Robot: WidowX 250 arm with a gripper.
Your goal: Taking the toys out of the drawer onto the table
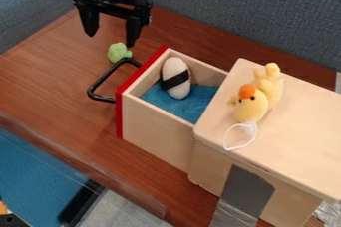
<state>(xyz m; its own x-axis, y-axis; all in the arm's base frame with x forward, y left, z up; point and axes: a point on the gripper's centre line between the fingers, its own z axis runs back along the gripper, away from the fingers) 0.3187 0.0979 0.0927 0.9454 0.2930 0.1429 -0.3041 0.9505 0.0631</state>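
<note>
Black two-finger gripper [111, 41]: far left, fingers parted, empty.
White oval fabric toy [176, 65]: far left inside red-fronted wooden drawer [156, 126].
Black band [176, 79]: likely best hold, pinched sideways; toy probably light, soft (squashable).

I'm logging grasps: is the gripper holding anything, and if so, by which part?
Nothing is held; the gripper hangs with its jaws apart and nothing between them.

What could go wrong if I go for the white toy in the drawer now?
The white toy lies near a corner of the drawer, so a finger could catch a wall. Coming over low, the open gripper might knock the green toy or hook the handle.
</note>
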